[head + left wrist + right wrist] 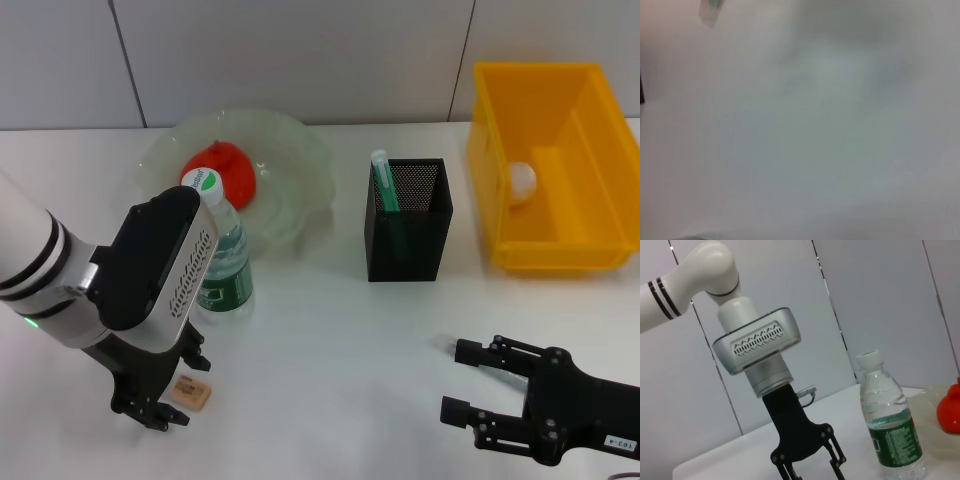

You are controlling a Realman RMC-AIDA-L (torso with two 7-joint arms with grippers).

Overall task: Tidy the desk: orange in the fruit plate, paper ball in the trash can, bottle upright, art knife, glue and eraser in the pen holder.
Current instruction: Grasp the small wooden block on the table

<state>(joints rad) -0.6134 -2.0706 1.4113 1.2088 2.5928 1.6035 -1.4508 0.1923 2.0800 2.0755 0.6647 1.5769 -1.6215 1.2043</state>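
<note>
A small tan eraser lies on the white desk near the front left. My left gripper points down over it with its fingers spread, one on each side; it also shows open in the right wrist view. The water bottle stands upright just behind it and shows in the right wrist view too. The orange lies in the glass fruit plate. A green and white stick stands in the black mesh pen holder. The paper ball lies in the yellow bin. My right gripper is open and empty at the front right.
The left wrist view shows only a blurred white surface. The bottle stands close to my left arm's wrist. The wall runs along the back edge of the desk.
</note>
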